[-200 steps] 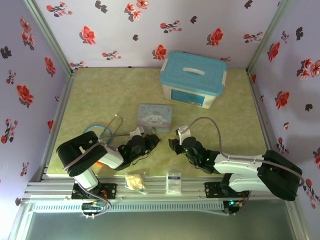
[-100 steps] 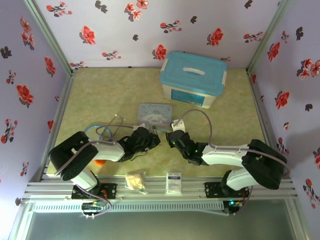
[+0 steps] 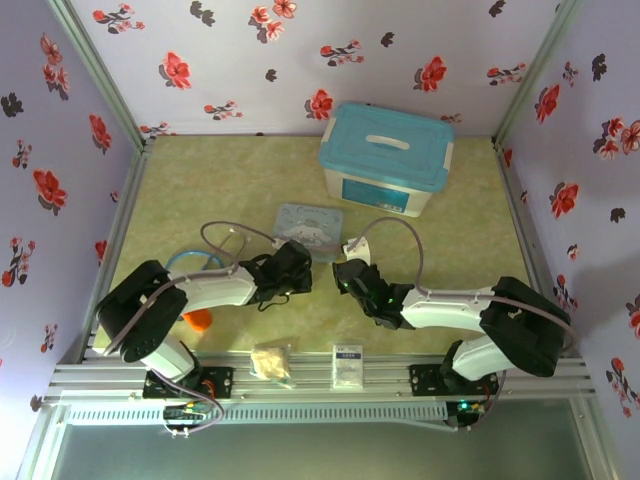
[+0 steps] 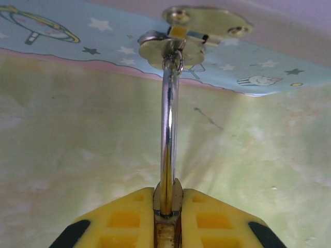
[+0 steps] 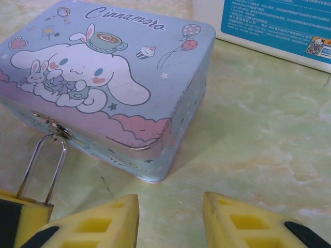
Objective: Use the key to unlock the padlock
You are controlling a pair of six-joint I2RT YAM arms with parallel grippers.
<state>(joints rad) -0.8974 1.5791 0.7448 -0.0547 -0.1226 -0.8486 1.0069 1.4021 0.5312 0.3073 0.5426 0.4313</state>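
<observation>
The padlock [image 4: 166, 230] shows as a sliver of brass pinched between my left gripper's [image 4: 168, 199] yellow fingers, which are shut on its body. Its silvery shackle [image 4: 168, 129] runs up to the hasp [image 4: 178, 44] on the front of the pastel cartoon tin [image 3: 310, 225]. In the right wrist view the shackle [image 5: 58, 168] hangs from that hasp at the left. My right gripper [image 5: 170, 206] stands open just in front of the tin's near corner [image 5: 155, 173], with nothing between its fingers. From above, the left gripper [image 3: 295, 270] and right gripper [image 3: 345, 278] face each other below the tin. The key is out of view.
A white box with a blue lid [image 3: 385, 155] stands at the back right. The blue-tubed stethoscope [image 3: 200, 262] lies behind the left arm, an orange object [image 3: 198, 320] beside its elbow. A crumpled beige item [image 3: 270, 362] and a white card [image 3: 347, 362] rest on the front rail.
My left gripper has turned almost on the spot, its arm uncovering more of the orange object. The right gripper moved slightly towards the tin, then held still.
</observation>
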